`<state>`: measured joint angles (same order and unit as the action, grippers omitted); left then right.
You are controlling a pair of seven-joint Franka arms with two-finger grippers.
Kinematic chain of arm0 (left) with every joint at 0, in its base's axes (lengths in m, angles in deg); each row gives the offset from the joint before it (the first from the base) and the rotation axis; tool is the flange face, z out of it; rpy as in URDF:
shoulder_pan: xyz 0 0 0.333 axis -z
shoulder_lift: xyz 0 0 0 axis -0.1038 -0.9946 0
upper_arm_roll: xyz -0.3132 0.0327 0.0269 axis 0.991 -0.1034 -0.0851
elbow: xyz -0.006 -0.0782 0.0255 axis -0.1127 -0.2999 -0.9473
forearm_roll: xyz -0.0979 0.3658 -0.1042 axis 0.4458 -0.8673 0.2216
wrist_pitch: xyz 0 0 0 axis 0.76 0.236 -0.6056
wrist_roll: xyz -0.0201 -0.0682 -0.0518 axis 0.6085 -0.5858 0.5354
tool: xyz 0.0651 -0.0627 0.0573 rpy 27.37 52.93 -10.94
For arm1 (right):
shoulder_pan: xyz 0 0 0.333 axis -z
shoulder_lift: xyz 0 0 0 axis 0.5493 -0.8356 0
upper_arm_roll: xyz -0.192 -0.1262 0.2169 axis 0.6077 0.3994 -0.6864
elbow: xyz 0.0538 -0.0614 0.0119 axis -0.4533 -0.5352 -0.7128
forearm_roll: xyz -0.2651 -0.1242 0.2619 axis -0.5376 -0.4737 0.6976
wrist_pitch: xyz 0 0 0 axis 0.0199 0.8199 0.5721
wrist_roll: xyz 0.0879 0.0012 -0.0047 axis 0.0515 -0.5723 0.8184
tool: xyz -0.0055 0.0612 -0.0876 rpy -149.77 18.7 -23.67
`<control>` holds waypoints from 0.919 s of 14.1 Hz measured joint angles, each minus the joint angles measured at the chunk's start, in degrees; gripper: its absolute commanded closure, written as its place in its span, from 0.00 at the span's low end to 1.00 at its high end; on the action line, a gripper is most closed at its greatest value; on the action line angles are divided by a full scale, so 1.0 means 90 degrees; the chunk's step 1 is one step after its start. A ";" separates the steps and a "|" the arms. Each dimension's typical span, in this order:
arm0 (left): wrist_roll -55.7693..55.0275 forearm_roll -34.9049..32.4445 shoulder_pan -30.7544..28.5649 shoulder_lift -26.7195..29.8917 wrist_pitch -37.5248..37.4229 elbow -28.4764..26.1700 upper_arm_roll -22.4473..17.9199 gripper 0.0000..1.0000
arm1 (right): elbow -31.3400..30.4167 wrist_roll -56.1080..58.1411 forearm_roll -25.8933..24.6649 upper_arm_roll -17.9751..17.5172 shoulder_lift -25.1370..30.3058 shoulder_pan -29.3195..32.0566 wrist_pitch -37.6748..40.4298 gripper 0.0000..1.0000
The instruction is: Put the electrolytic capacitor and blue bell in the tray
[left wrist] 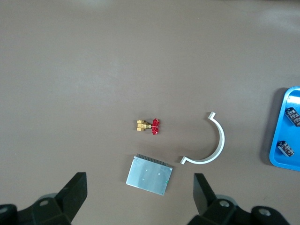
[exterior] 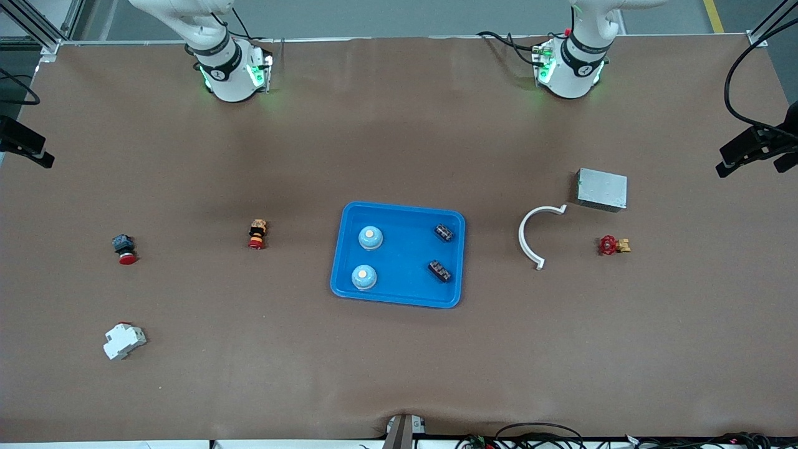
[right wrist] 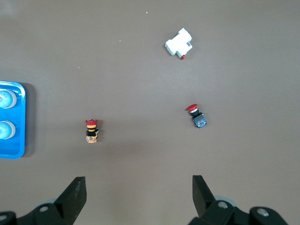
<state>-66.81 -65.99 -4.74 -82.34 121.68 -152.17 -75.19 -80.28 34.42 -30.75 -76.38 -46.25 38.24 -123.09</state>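
Observation:
The bright-blue tray lies in the middle of the table. Two blue bells stand in it toward the right arm's end. Two dark electrolytic capacitors lie in it toward the left arm's end. The left wrist view shows the tray's edge with both capacitors. The right wrist view shows the tray's rim and both bells. My left gripper hangs open high over the grey box, holding nothing. My right gripper hangs open over bare table, also holding nothing.
Toward the left arm's end lie a grey metal box, a white curved clamp and a red-handled brass valve. Toward the right arm's end lie two red push buttons and a white breaker.

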 measured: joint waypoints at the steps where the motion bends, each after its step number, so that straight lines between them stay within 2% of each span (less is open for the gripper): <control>1: 0.0000 0.0000 0.0002 -0.0002 0.0000 0.0002 0.0023 0.00 | -0.0002 0.0000 0.0001 0.0000 -0.0002 0.0000 0.0000 0.00; 13: -0.0154 0.0001 0.0007 -0.0004 -0.0084 0.0007 0.0108 0.00 | -0.0006 -0.0002 0.0008 0.0004 -0.0014 0.0000 0.0000 0.00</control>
<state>-68.19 -65.98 -4.68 -82.38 120.93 -152.10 -74.22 -80.34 34.40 -30.68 -76.34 -46.38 38.24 -123.09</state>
